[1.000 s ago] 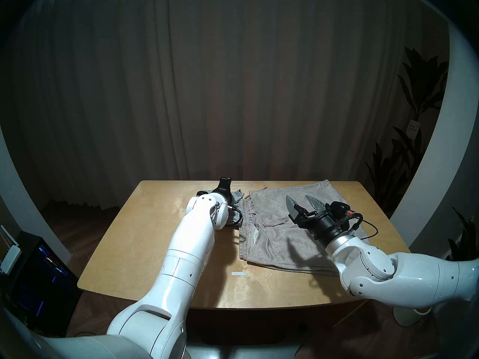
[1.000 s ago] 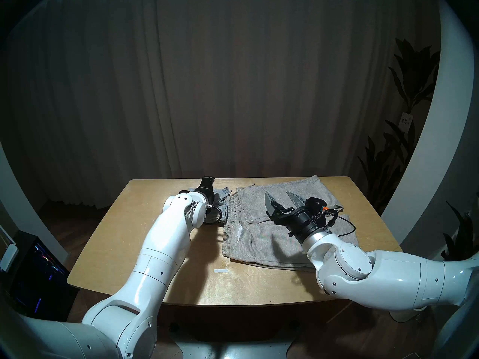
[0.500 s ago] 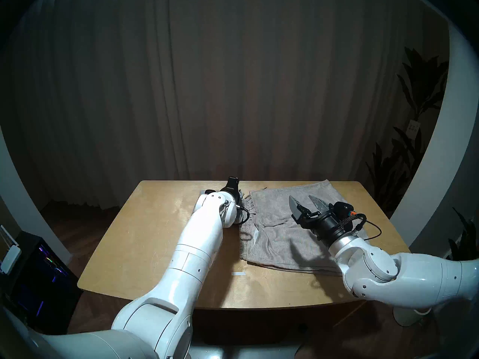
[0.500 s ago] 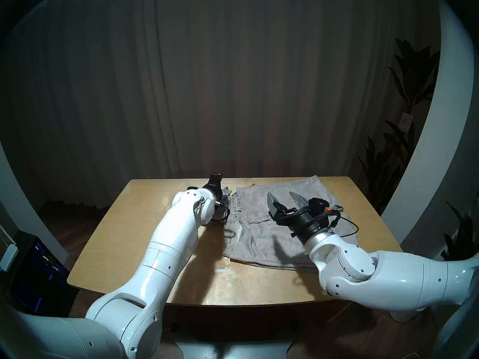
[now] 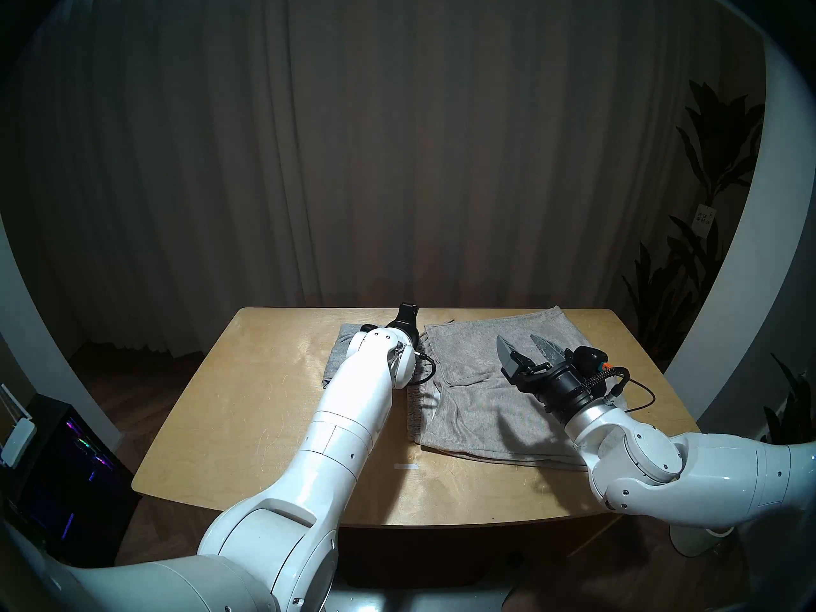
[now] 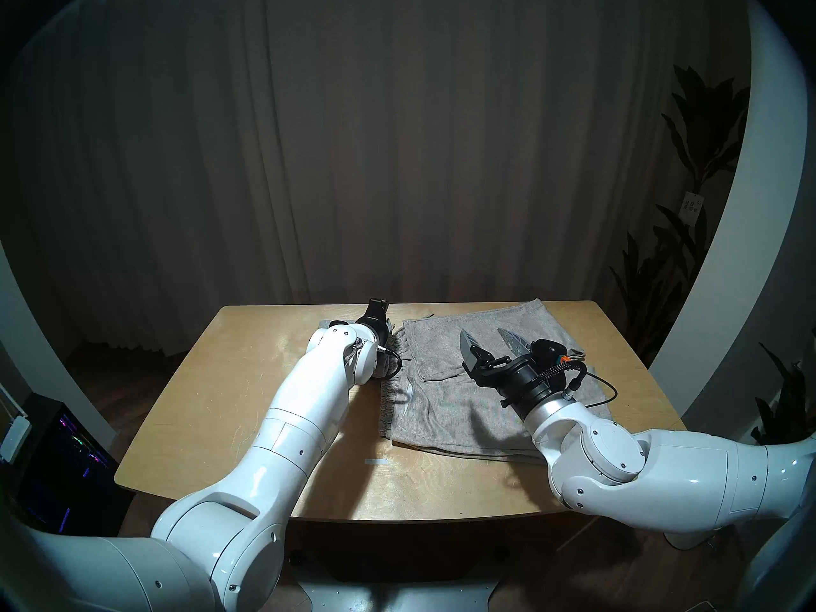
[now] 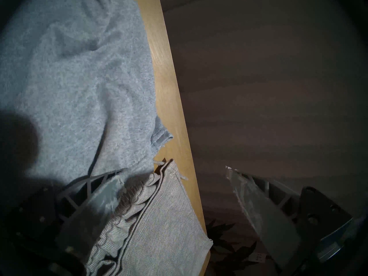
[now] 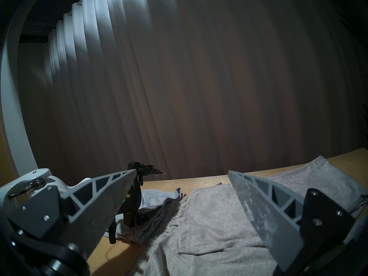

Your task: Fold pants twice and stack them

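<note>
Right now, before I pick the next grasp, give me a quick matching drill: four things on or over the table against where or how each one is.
Things:
1. light grey pants
2. beige-grey pants
3. left gripper
4. right gripper

States:
a. open, raised over the larger garment
b. spread across the table's right half
c. open, above the far corner where both garments meet
d. smaller, on the far side, left of the other pair

Pairs: 1-d, 2-b, 3-c, 4-a

table (image 5: 247, 421): light wood, rounded corners
grey pants (image 5: 338, 355): far middle, folded
beige pants (image 5: 481, 403): right half, flat, touching the grey pair
tape strip (image 5: 406, 466): near middle
</note>
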Controlling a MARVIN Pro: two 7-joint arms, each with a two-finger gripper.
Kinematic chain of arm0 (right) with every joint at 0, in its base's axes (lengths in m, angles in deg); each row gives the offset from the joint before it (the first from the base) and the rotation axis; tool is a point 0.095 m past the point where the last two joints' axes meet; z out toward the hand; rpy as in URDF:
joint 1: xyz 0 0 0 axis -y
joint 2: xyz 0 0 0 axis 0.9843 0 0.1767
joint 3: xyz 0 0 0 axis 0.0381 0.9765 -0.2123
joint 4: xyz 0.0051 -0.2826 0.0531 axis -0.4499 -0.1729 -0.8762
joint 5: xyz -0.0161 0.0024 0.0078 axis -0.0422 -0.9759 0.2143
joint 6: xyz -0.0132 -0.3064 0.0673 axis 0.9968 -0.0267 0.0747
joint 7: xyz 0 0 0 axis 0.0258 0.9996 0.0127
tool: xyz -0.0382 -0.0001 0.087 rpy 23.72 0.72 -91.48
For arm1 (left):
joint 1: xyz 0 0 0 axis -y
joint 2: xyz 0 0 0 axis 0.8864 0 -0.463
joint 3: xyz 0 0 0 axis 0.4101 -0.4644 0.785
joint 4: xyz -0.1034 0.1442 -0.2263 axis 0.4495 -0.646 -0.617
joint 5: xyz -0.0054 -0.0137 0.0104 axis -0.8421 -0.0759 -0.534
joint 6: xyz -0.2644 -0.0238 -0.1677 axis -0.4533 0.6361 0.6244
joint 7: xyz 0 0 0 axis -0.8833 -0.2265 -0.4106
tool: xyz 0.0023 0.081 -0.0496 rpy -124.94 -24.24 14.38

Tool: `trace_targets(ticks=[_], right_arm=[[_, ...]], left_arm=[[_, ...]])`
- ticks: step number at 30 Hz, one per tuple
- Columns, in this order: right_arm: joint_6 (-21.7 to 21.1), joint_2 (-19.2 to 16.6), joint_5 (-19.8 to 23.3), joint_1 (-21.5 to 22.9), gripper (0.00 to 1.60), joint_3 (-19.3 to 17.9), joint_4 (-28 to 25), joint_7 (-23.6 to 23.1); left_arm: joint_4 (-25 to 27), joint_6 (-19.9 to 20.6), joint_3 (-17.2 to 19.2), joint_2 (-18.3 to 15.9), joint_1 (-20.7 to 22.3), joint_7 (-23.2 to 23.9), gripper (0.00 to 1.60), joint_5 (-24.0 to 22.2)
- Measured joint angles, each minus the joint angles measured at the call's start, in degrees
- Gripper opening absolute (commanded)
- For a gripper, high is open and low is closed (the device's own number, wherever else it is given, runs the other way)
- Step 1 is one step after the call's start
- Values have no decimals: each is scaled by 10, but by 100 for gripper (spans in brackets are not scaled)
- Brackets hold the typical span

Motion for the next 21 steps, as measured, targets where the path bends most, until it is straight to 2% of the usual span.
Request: trace_targets(ticks=[9,16,21], right_arm=[[6,-7,7,0,160,1,2,-4],[9,-10,20,0,160,2,2,-6],[15,-8,36,-1,160,4,0,-8]], left_arm=[[-41,1,-9,15,13,14,160,-10],[0,4,-6,18,14,26,160,-24],[41,3,17,21,16,37,160,-43]])
